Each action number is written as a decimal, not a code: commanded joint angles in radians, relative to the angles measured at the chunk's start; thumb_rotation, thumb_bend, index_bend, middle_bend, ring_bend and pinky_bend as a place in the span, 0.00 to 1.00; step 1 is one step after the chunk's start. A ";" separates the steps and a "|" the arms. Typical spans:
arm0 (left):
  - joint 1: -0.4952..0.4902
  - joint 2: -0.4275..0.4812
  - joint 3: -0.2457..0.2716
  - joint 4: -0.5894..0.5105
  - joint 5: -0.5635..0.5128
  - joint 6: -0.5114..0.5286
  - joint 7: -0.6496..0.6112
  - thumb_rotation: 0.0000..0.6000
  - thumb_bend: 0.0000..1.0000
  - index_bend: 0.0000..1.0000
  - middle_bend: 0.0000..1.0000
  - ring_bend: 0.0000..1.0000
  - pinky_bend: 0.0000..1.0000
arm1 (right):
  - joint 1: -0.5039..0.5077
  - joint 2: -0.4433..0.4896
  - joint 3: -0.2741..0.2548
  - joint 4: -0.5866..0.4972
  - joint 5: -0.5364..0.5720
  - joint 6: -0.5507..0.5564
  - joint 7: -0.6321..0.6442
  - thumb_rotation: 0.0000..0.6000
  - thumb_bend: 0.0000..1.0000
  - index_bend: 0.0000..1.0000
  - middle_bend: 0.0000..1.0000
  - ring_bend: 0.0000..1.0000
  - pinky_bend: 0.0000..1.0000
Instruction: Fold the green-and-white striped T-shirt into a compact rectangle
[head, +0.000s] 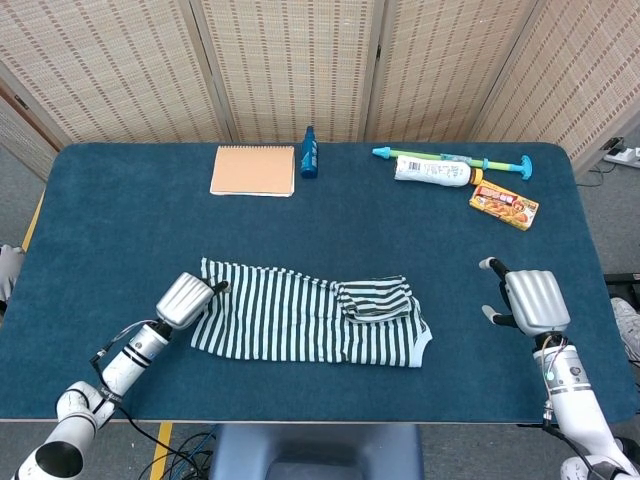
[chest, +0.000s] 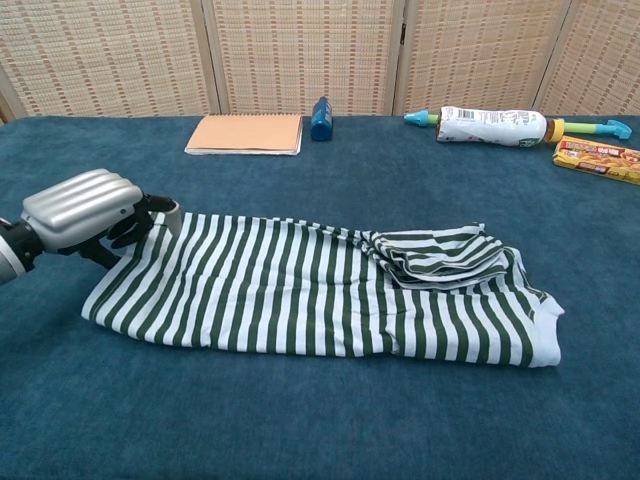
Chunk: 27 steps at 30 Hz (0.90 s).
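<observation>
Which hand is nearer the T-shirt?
Left. The left hand is at the T-shirt's left end; the right hand hovers above bare table to its right.

The head view looks steeply down on the whole bench (head: 120, 215), while the chest view skims it low and close, both sharing the striped shirt (chest: 330, 290).
</observation>
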 joint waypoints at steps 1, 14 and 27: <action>-0.002 0.003 -0.004 -0.002 -0.004 -0.001 -0.001 1.00 0.32 0.44 0.87 0.78 0.95 | -0.001 0.000 0.000 0.002 -0.002 -0.001 0.003 1.00 0.19 0.29 0.87 0.94 1.00; 0.004 0.016 -0.014 -0.024 -0.018 0.004 -0.022 1.00 0.35 0.55 0.88 0.78 0.96 | -0.003 -0.007 -0.001 0.010 -0.006 -0.010 0.014 1.00 0.19 0.29 0.87 0.95 1.00; 0.004 0.015 -0.009 -0.042 -0.013 0.003 -0.033 1.00 0.46 0.63 0.88 0.78 0.96 | -0.005 -0.006 0.001 0.009 -0.007 -0.011 0.017 1.00 0.20 0.29 0.87 0.95 1.00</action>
